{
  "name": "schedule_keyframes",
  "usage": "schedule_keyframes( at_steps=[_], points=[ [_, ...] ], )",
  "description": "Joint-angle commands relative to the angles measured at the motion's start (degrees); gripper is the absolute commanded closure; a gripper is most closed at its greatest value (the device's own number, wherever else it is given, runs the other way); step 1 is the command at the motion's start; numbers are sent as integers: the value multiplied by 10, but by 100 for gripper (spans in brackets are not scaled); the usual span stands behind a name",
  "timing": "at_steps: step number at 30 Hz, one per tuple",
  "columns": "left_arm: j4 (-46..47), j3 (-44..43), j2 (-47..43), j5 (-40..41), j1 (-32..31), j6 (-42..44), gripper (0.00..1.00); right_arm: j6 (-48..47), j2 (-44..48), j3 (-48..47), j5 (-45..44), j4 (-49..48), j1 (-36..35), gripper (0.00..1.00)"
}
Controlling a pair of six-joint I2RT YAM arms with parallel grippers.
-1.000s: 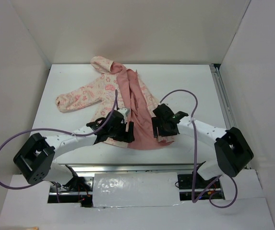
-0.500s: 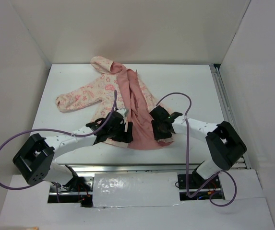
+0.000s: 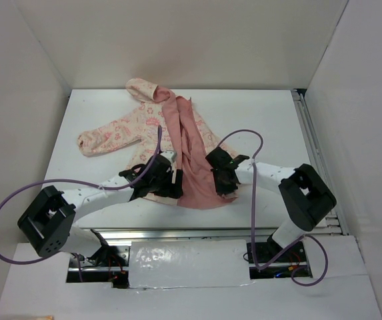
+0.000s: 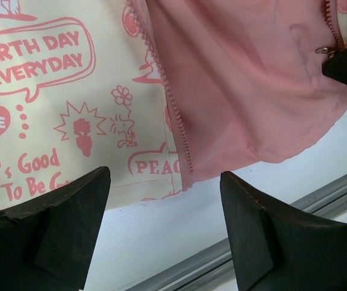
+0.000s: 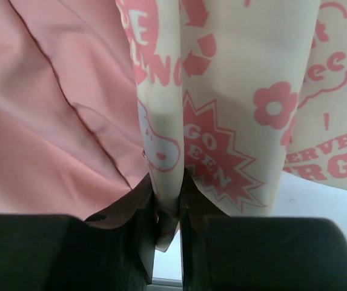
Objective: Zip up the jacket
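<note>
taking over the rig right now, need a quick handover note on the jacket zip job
Left gripper: open, holding nothing, hovering over the bottom hem of the jacket, just above one front edge's zipper teeth.
Right gripper: shut on a fold of the printed fabric near the hem.
Jacket: lies open on the table, hood at the far end, pink lining facing up.
Done: nothing zipped; the two zipper edges are apart.
Left: bring the edges together at the hem, engage the zipper, pull it up toward the hood.
</note>
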State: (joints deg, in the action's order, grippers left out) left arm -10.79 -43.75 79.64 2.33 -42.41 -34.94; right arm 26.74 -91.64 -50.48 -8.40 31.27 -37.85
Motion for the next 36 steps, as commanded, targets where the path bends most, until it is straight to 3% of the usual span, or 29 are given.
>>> schedule_keyframes(
  at_steps=[1, 3, 9, 12, 13, 21, 28, 36],
  points=[
    [2, 1, -16, 7, 3, -7, 15, 15, -4, -1, 12, -19, 2, 83],
    [-5, 1, -18, 7, 3, -10, 14, 14, 10, 3, 26, -27, 6, 91],
    [-58, -3, -26, 13, 3, -46, 11, 11, 87, 17, 81, -55, 33, 95],
    [-73, 2, -36, 18, 6, -65, 8, 8, 131, 38, 149, -87, 65, 95],
    [-78, 4, -37, 16, 6, -68, 8, 9, 139, 53, 165, -95, 76, 100],
    [-88, 1, -17, 9, 8, -74, 9, 9, 195, 119, 346, -183, 163, 100],
    [-80, -31, 39, 24, 8, -52, 9, 0, 197, 124, 371, -190, 175, 100],
    [-8, -52, 94, 16, 11, 34, 8, -15, 188, 128, 400, -194, 178, 100]
  ],
)
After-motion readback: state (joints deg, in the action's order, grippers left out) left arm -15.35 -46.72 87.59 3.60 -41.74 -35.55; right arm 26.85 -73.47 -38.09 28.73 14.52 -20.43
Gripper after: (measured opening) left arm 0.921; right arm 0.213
